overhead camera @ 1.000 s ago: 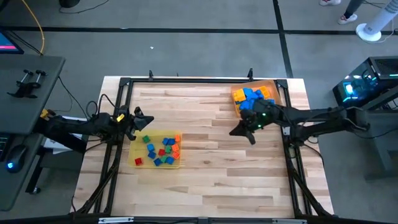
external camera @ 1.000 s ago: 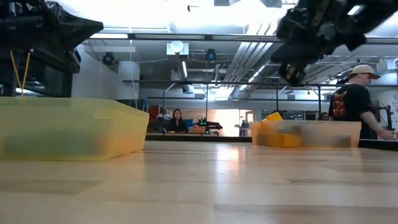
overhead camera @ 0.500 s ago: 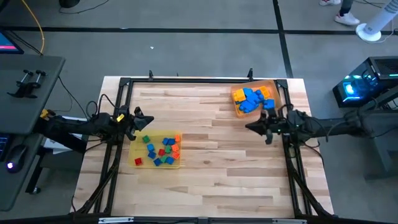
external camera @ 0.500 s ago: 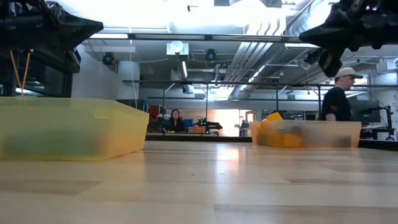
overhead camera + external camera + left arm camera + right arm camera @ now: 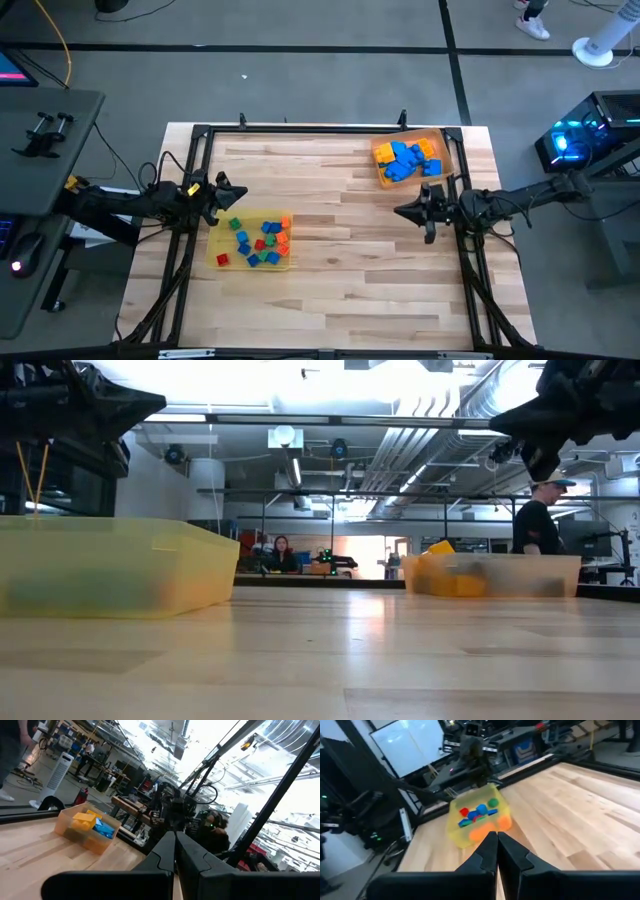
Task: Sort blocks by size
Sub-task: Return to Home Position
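**Sorting looks finished, both arms at the desk's sides**

Desk: pale wood planks, bare across the near half. No loose blocks seen on it.

Yellow tray, left side: holds the small blocks, a scatter of blue, red, green and orange cubes. Left tool hangs just beside the tray's far left corner. Fingers pressed together, nothing between them.

Right tool sits by the right edge, fingers likewise closed and empty. It is near the orange tray but apart from it.

Orange tray, far right corner: larger blocks, blue and orange, piled together.

Judgement: the step in hand looks like the return to rest, with the sort itself complete. The next move calls for no grasp, only settling each arm clear of the tray rims.

Room: black frame posts around the desk, grey floor. Beyond the far edge is an open workshop with ceiling ducts and bright lights. One person stands behind the orange tray, and another is seated farther back.
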You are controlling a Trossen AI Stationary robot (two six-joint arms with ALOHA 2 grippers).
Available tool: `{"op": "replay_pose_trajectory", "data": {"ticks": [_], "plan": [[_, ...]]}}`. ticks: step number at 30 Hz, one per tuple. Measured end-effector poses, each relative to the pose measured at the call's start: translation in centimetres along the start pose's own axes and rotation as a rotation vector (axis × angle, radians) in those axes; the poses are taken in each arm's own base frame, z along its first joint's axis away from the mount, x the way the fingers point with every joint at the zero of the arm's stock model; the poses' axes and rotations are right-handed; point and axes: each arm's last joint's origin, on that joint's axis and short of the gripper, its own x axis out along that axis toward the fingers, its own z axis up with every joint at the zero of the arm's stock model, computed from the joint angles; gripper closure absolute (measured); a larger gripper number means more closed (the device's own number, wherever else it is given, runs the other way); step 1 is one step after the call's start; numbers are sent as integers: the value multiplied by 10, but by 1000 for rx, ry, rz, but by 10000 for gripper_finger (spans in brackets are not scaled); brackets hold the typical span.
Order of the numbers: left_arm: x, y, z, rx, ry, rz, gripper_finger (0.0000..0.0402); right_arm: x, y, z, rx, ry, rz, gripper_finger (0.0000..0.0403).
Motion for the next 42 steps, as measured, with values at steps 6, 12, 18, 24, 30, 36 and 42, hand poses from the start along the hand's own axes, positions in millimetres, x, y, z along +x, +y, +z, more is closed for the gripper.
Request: {"op": "replay_pose_trajectory", "data": {"ticks": [6,12,18,24,30,36,42], "plan": [[0,0,0,0,0,0,401,-2,-15,-11,38,-42,54,403],[0,0,0,0,0,0,401,-7,-30,-17,45,-120,53,403],[0,0,0,0,0,0,401,-8,-37,-32,-37,-42,55,403],[0,0,0,0,0,0,401,-8,-44,-46,-38,101,-20,403],[0,0,0,0,0,0,401,-8,-45,-49,-35,135,-27,402],[0,0,0,0,0,0,401,-8,-45,-49,-35,137,-27,402],[0,0,0,0,0,0,401,-9,-44,-47,-33,117,-16,402]]}}
